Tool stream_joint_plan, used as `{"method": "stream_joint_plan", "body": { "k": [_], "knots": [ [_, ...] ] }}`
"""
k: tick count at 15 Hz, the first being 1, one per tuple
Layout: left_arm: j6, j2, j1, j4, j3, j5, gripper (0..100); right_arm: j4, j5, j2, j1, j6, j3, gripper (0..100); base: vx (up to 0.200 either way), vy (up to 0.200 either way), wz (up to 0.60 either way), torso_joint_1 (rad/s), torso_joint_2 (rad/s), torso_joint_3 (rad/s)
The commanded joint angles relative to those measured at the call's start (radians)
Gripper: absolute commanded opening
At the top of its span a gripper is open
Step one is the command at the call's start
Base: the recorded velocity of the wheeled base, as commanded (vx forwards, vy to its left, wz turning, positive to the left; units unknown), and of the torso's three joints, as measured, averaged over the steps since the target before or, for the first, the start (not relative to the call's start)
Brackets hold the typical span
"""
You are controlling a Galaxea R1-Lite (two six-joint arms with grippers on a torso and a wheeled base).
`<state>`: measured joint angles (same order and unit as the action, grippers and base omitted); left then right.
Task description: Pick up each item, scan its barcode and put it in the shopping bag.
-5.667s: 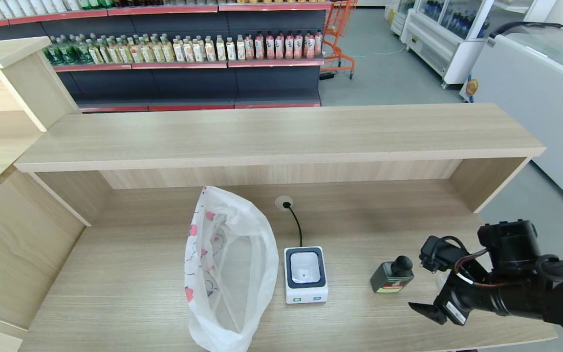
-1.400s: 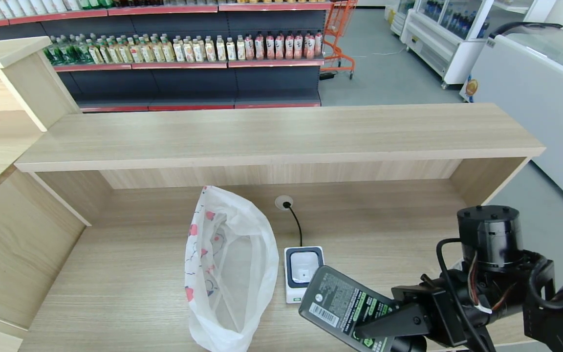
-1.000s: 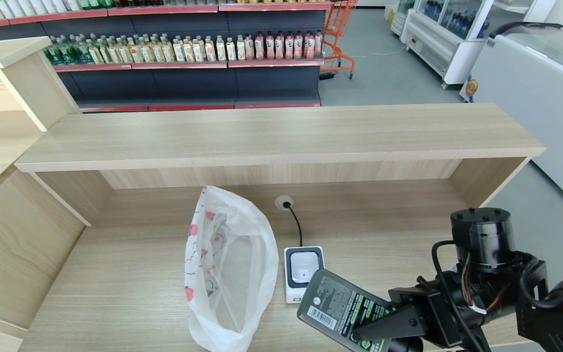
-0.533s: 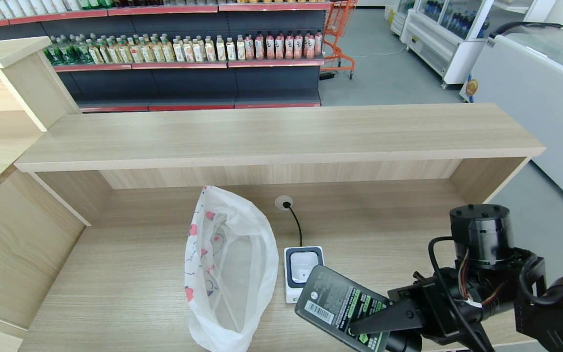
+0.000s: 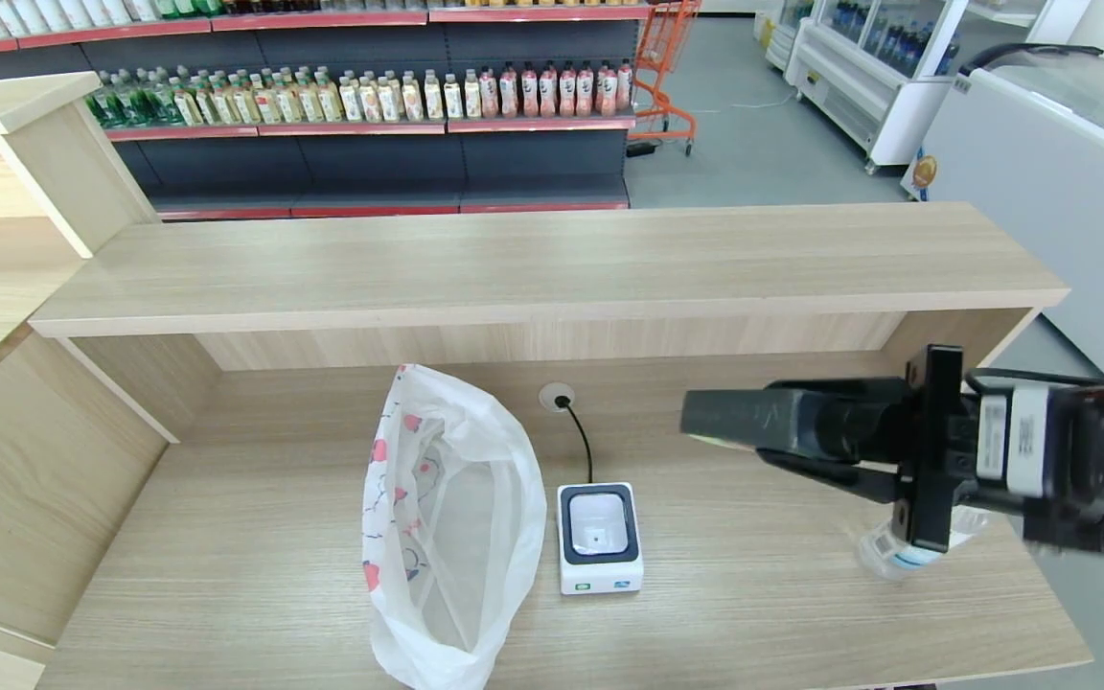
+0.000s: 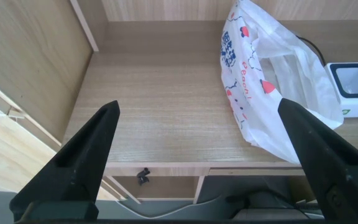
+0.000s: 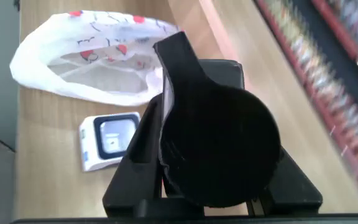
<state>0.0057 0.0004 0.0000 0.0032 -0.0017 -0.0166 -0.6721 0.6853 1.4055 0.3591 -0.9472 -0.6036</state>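
Wood counter (image 5: 763, 594): left gripper (image 6: 199, 107) spread, empty, apart from shopping bag (image 5: 447, 517). Right gripper (image 5: 830, 441) pinches dark bottle (image 5: 744, 418) aloft, right of scanner (image 5: 599, 537); barcode probably facing away. Scanning step: next, turn barcode down over scanner. 1 clear bottle (image 5: 902, 554) lies on counter.

You face a pale wood-grain tabletop (image 5: 226, 575) backed by a raised wooden ledge (image 5: 552, 264). Beyond it, dark red-edged shelves (image 5: 370, 158) hold bottled drinks (image 5: 370, 96); white chest freezers (image 5: 1022, 163) line the grey floor (image 5: 753, 144) at right.

A shop: drink shelves (image 5: 370, 96), freezers (image 5: 1022, 163), checkout counter (image 5: 552, 268), barcode scanner (image 5: 599, 537).
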Motion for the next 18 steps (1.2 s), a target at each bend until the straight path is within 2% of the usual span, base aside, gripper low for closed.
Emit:
{"method": "stream_joint_plan", "body": {
  "k": [1, 2, 4, 6, 8, 13, 18],
  "knots": [
    [0.0, 0.0, 0.0, 0.0, 0.0, 0.0, 100, 0.094, -0.259, -0.131, -0.077, 0.383, 0.019, 0, 0.0, 0.0, 0.0, 0.0, 0.0, 0.0],
    [0.0, 0.0, 0.0, 0.0, 0.0, 0.0, 100, 0.138, -0.313, -0.089, -0.078, 0.729, 0.033, 0, 0.0, 0.0, 0.0, 0.0, 0.0, 0.0],
    [0.0, 0.0, 0.0, 0.0, 0.0, 0.0, 100, 0.157, -0.294, 0.024, -0.077, 1.081, 0.038, 0, 0.0, 0.0, 0.0, 0.0, 0.0, 0.0],
    [-0.001, 0.0, 0.0, 0.0, 0.0, 0.0, 100, 0.151, -0.185, 0.092, -0.075, 1.242, 0.013, 0, 0.0, 0.0, 0.0, 0.0, 0.0, 0.0],
    [0.0, 0.0, 0.0, 0.0, 0.0, 0.0, 100, 0.154, -0.148, 0.133, -0.069, 1.257, 0.01, 0, 0.0, 0.0, 0.0, 0.0, 0.0, 0.0],
    [0.0, 0.0, 0.0, 0.0, 0.0, 0.0, 100, 0.149, -0.151, 0.306, -0.016, 1.259, -0.071, 0, 0.0, 0.0, 0.0, 0.0, 0.0, 0.0],
    [0.0, 0.0, 0.0, 0.0, 0.0, 0.0, 100, 0.098, -0.198, 0.472, 0.04, 1.257, -0.157, 0, 0.0, 0.0, 0.0, 0.0, 0.0, 0.0]
  ]
}}
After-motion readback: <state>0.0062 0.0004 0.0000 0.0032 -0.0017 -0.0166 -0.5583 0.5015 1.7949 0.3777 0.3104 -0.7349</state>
